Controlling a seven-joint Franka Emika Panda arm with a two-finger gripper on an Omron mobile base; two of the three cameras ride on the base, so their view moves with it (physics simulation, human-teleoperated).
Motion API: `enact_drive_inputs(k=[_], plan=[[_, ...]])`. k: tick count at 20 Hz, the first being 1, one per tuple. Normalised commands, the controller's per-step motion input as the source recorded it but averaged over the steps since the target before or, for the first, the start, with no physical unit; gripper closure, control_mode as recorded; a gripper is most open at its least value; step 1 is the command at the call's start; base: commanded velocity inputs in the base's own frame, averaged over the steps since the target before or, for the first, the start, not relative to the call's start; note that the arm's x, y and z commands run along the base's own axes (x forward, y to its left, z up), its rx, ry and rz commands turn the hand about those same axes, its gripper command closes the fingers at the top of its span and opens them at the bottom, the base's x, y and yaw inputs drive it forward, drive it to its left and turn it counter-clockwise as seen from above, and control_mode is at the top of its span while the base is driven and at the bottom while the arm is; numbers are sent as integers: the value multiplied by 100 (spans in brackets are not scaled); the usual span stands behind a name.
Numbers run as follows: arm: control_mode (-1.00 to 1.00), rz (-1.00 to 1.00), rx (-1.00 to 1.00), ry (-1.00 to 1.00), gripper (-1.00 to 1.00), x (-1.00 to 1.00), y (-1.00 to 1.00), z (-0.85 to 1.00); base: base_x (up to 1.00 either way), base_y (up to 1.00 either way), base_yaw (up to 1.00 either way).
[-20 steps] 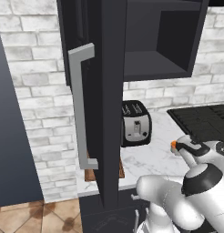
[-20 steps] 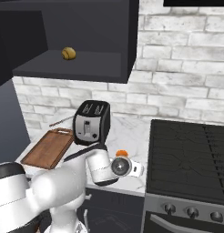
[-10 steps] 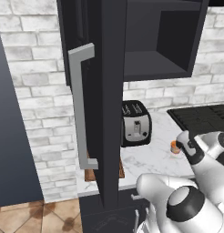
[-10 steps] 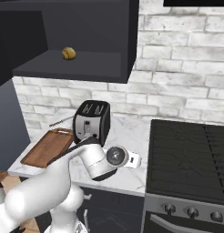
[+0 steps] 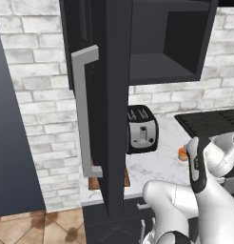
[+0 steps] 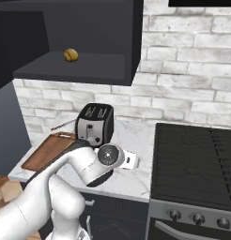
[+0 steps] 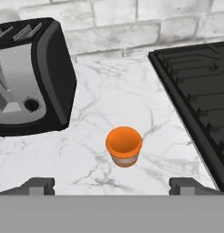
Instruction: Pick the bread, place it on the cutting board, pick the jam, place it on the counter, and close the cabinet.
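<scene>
Jam [image 7: 124,146] upright on counter [image 7: 132,100], ahead between open gripper [image 7: 112,185] fingertips

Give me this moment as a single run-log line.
gripper: open, empty | jam: on counter, ahead of gripper | bread: on cabinet shelf | cabinet: open

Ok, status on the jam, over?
Pincer open, empty. Small orange jam jar upright on white marble counter, between black toaster and stovetop. Path clear.

The open cabinet [image 5: 114,95] door hides most of the cutting board [image 5: 94,181]; the arm covers part of the jam [image 5: 182,154].
</scene>
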Motion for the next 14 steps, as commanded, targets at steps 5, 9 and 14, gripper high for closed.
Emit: enact_drive_inputs(k=[5,9,14], plan=[[-100,2,0,0,-100,-37,31,32,0,0,0],[-100,0,0,0,-100,-29,38,39,0,0,0],[-100,0,0,1,-100,-16,32,41,0,0,0]])
